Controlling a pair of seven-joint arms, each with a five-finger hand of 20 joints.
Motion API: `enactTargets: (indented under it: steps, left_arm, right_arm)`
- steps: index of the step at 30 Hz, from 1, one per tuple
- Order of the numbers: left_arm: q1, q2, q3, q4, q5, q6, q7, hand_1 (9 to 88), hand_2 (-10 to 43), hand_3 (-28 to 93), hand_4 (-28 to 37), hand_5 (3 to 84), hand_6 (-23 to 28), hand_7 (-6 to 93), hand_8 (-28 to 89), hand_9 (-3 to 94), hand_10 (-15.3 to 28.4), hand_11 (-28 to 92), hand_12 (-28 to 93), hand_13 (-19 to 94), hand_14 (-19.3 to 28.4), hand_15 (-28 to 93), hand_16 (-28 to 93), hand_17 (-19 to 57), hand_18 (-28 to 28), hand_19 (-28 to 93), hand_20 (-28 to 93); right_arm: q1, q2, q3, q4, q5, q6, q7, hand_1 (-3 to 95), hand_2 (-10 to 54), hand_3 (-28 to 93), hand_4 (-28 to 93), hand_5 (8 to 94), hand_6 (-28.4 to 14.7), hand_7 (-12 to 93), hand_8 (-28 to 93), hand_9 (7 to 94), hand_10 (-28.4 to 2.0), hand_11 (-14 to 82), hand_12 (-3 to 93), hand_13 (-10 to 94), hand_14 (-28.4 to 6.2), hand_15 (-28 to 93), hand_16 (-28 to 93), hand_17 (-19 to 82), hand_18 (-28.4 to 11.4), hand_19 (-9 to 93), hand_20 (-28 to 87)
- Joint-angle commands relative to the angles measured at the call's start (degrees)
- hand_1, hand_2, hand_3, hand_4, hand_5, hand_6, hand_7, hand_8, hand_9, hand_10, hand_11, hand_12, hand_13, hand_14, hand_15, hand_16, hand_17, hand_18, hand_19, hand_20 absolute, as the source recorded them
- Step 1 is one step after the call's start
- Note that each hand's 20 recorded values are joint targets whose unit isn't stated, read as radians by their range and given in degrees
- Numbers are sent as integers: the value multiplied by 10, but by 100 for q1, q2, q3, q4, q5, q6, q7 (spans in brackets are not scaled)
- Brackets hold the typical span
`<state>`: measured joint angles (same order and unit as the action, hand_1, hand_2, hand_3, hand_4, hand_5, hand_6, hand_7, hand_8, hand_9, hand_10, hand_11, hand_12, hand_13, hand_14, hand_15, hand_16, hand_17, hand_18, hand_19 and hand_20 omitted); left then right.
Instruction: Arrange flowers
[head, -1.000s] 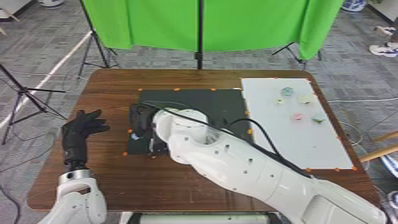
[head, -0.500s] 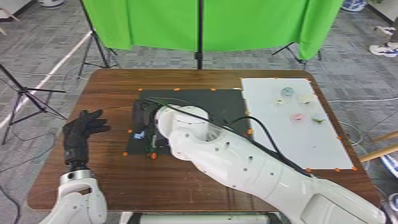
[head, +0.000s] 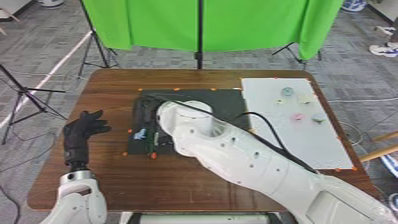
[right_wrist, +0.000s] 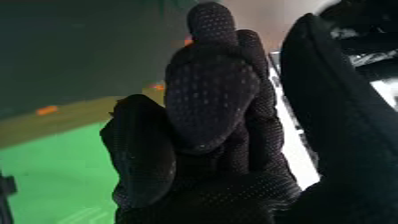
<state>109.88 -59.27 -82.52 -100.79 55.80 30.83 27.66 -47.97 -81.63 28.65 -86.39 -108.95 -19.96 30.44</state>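
Several fingers of the left hand (head: 82, 131) are relaxed and loosely spread, the thumb held apart, above the table's brown wood (head: 111, 95). The right hand (head: 146, 107), over the black mat (head: 218, 98), is mostly closed; what it holds, I cannot tell. Near it on the mat sits a small blue flower (head: 139, 134). Beyond, small pale flowers (head: 298, 117) in pink, yellow, blue and green dot the white sheet (head: 302, 145).
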Motion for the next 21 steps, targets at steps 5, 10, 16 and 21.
enactTargets:
  steps: [5, 10, 16, 21]
  left_arm:
    - [249, -135, -76, -11, 86, -142, -169, 244, 147, 591, -283, 642, 85, 84, -46, 655, 177, 234, 143, 622, 212, 406, -27, 215, 250, 695, 174]
    - [264, -165, -70, -14, 132, -157, -167, 244, 145, 591, -283, 642, 85, 85, -46, 655, 177, 234, 144, 621, 213, 405, -27, 215, 251, 694, 175]
    - [237, -191, -22, 2, 171, -213, -186, 245, 143, 592, -283, 642, 85, 85, -46, 655, 177, 234, 143, 620, 212, 404, -27, 215, 250, 694, 175]
    - [172, -225, 35, 58, 198, -312, -199, 245, 141, 592, -283, 643, 85, 85, -46, 654, 177, 234, 144, 619, 212, 404, -27, 215, 250, 693, 175]
  right_arm:
    - [1101, 1695, 945, -1654, -118, -1059, -594, 360, -95, 635, -125, 531, -3, 129, -80, 631, -180, 111, 201, 805, -75, 514, 350, 514, -180, 921, 518]
    - [1198, 2637, 1119, -2192, -956, -1918, -1150, 318, -95, 622, -131, 429, -18, 81, -59, 464, -203, 55, 181, 697, -132, 528, 306, 406, -223, 839, 523]
    - [1031, 3630, 1082, -2458, -1711, -2369, -1406, 271, -95, 608, -195, 382, -22, 63, -53, 385, -216, 39, 182, 633, -167, 524, 288, 329, -253, 773, 558]
    - [551, 4121, 1311, -2312, -2186, -2216, -1313, 259, -95, 607, -210, 395, -15, 76, -55, 446, -215, 59, 190, 650, -163, 540, 290, 338, -251, 768, 562]
